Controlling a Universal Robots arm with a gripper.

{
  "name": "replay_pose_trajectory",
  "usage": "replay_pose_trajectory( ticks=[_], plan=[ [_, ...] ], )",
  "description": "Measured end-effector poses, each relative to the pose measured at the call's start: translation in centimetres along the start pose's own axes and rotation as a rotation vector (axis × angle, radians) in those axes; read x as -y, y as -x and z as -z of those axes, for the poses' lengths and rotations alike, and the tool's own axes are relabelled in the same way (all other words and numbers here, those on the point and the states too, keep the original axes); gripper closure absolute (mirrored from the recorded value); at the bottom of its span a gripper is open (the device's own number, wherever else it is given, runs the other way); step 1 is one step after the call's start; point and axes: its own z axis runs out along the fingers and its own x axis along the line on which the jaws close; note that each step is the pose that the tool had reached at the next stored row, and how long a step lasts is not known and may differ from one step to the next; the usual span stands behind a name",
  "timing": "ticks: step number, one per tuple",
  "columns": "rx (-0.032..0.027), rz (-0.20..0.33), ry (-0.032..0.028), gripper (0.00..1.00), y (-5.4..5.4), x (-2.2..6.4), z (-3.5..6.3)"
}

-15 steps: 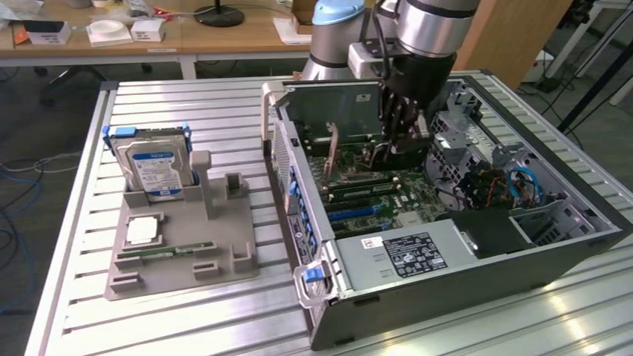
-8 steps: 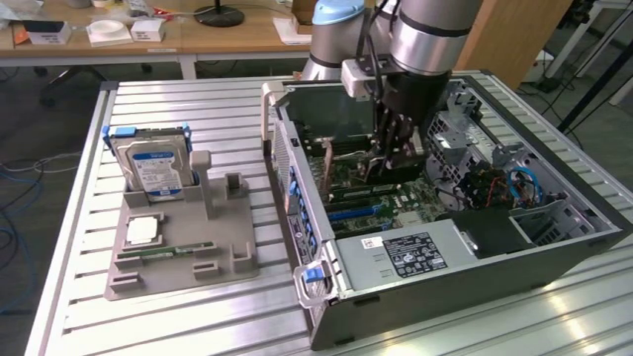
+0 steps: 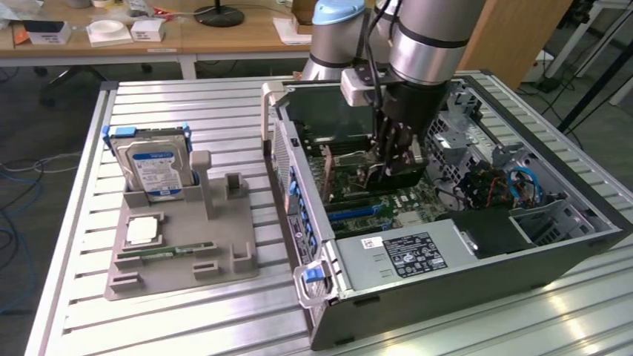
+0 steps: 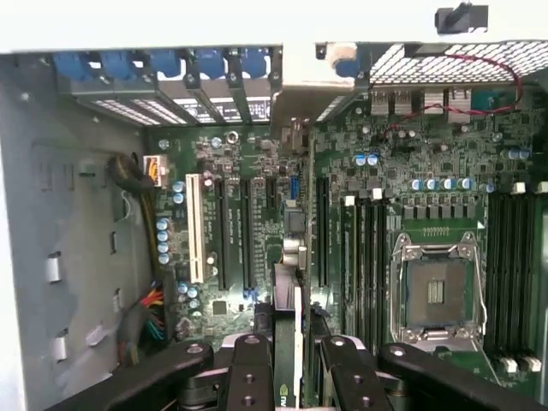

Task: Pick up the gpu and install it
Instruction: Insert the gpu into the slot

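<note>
**Gpu held over the motherboard**

The gpu (image 4: pixel 289 342) is standing on edge inside the open computer case (image 3: pixel 554 252), just above the motherboard (image 4: pixel 428 180). The pincer (image 4: pixel 287 377) is clamping it on both faces. The hard drive (image 3: pixel 153 167) is sitting in the grey holder (image 3: pixel 233 252) on the counter (image 3: pixel 79 222).

Pincer (image 3: pixel 389 165) holding gpu (image 3: pixel 378 172) inside open computer case (image 3: pixel 554 252).

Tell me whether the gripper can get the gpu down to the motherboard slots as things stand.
Probably yes: the gripper holds the gpu edge-on inside the open case, and nothing visible lies between it and the slots.
</note>
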Motion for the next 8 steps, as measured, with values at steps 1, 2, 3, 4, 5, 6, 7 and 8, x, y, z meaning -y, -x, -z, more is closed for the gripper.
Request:
replay_pose_trajectory(
  ticks=[1, 2, 3, 4, 5, 6, 7, 8],
  plan=[
    [0.0001, 0.0, -0.0002, 0.74, 0.4, -0.02, -0.19],
    [0.0002, 0.0, -0.0002, 0.74, 0.4, -0.03, -0.37],
    [0.0001, 0.0, 0.0, 0.74, 0.4, -0.07, -0.54],
    [0.0002, 0.0, -0.0001, 0.74, 0.3, -0.15, -0.73],
    [-0.0001, 0.0, 0.0, 0.74, 0.3, -0.22, -0.89],
    [0.0, 0.0, -0.0001, 0.74, 0.3, -0.35, -1.07],
    [0.0003, 0.0, -0.0002, 0.74, 0.3, -0.56, -1.27],
    [0.0, 0.0, 0.0, 0.74, 0.3, -0.72, -1.44]
  ],
)
